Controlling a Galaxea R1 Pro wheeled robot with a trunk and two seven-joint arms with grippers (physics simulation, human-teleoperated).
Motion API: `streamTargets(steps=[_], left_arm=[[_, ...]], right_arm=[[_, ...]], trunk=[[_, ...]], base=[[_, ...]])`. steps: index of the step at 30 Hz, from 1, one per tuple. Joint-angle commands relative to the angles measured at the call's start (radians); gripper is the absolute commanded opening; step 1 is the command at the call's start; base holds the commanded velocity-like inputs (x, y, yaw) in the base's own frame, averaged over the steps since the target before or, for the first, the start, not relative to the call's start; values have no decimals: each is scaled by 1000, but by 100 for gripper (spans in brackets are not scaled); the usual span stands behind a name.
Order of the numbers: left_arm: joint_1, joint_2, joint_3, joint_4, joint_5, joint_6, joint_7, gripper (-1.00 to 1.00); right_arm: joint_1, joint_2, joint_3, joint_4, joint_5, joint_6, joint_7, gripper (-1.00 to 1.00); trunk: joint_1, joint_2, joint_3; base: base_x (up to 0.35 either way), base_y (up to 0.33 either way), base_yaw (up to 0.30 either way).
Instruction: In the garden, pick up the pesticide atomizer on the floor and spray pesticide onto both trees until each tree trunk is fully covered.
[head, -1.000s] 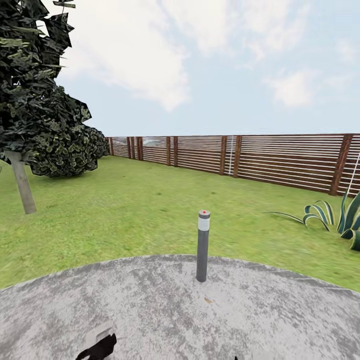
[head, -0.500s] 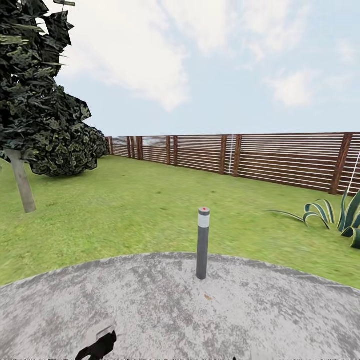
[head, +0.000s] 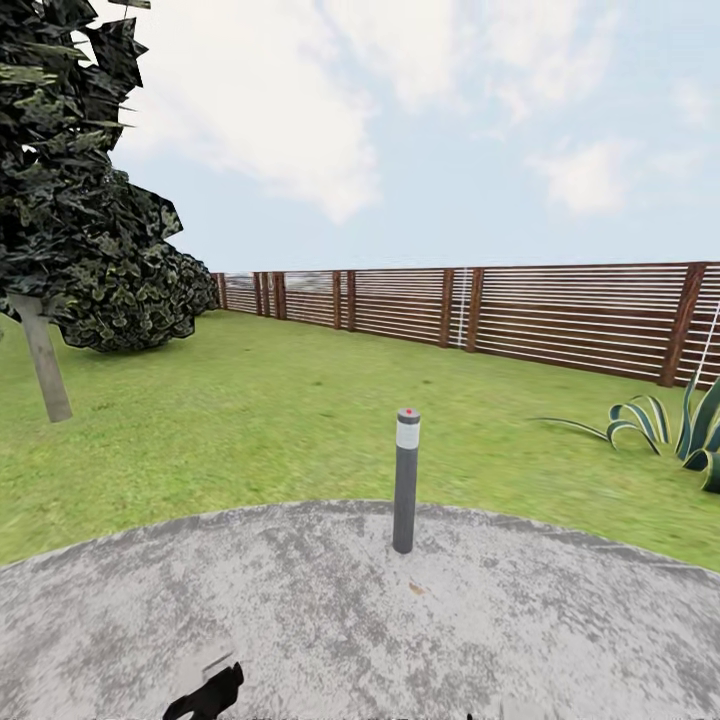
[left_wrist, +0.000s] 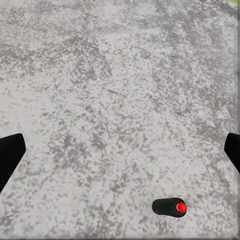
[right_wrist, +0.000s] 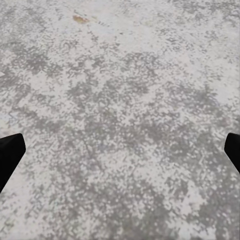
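We are standing on a concrete pad (head: 330, 610) facing a grey post (head: 405, 480), both sets of fingers spread and empty; the sprayer, likely light, best gripped by its stem, lies on the concrete in the left wrist view.

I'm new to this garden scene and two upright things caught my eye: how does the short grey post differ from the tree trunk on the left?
The post stands straight on the grey paved circle; the tree trunk leans slightly and rises from the grass. The post is dark grey with a pale band and red dot on top; the trunk is pale grey-brown and carries dark leaves. Both are slim and upright.
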Motion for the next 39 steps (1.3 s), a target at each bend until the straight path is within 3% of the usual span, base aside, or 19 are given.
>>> streamTargets(steps=[1, 24, 33, 39], left_arm=[[0, -2, 0, 0, 0, -3, 3, 100], [4, -11, -9, 1, -4, -14, 2, 100], [5, -15, -84, 1, -4, -14, 2, 100], [5, -17, -95, 1, -4, -14, 2, 100]], right_arm=[[-1, 1, -4, 1, 0, -4, 0, 100], [-1, 0, -9, 0, -1, -4, 0, 100], [-1, 1, -9, 1, -1, -4, 0, 100], [-1, 1, -8, 0, -1, -4, 0, 100]], trunk=[[4, -8, -4], [92, -169, -76], [126, -232, -105], [149, -274, -123]], base=[[0, 0, 0], [0, 0, 0], [0, 0, 0], [0, 0, 0]])
